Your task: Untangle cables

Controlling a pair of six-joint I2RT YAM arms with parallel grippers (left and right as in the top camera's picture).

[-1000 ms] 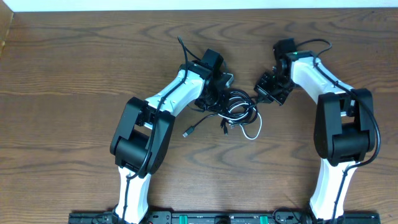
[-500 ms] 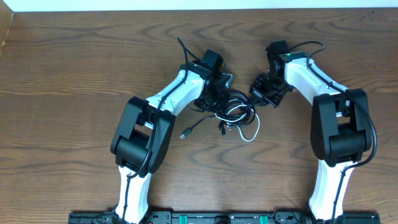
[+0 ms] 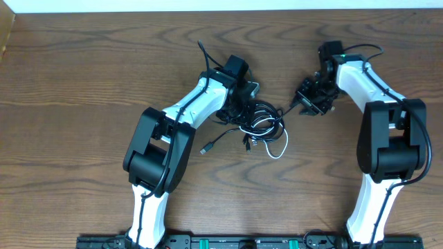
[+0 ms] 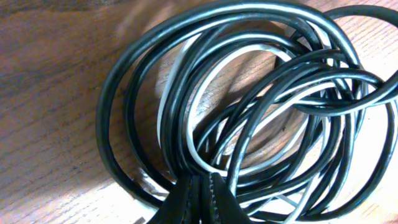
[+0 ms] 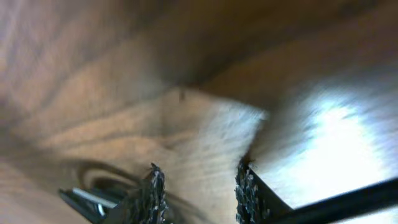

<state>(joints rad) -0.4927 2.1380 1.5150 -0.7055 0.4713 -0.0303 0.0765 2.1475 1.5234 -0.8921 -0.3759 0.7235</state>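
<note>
Right gripper [image 3: 303, 104] has swung back to the right, away from the tangle, since half a second ago. The left arm and the cables [image 3: 264, 123] have not shifted.

Overhead: the cables lie in a tight coil on the table [image 3: 83, 83], between the two arms. The white cable [image 3: 280, 149] loops out at the coil's lower right. One black lead trails left to a plug [image 3: 206, 149] lying apart on the wood. The left gripper [image 3: 239, 111] sits on the coil's left edge, with its tips hidden under the wrist. One black strand [image 3: 287, 109] runs from the coil toward the right gripper. Whether it touches the tips is too small to tell.

Left wrist: the black loops fill the frame and are cut off at the right and bottom edges. The white cable [image 4: 193, 124] threads through them. The left gripper [image 4: 200, 198] has its fingers pressed together at the bottom edge, clamped on black strands that converge there. The pinch itself is partly cut off.

Right wrist: this view is heavily blurred. The right gripper [image 5: 200, 186] has its fingers [image 5: 155, 193] apart, with bare wood showing between them and nothing held. A thin black line [image 5: 367, 194] crosses the lower right corner, probably a cable. A dark shape [image 5: 93, 200] at lower left is too smeared to identify.
</note>
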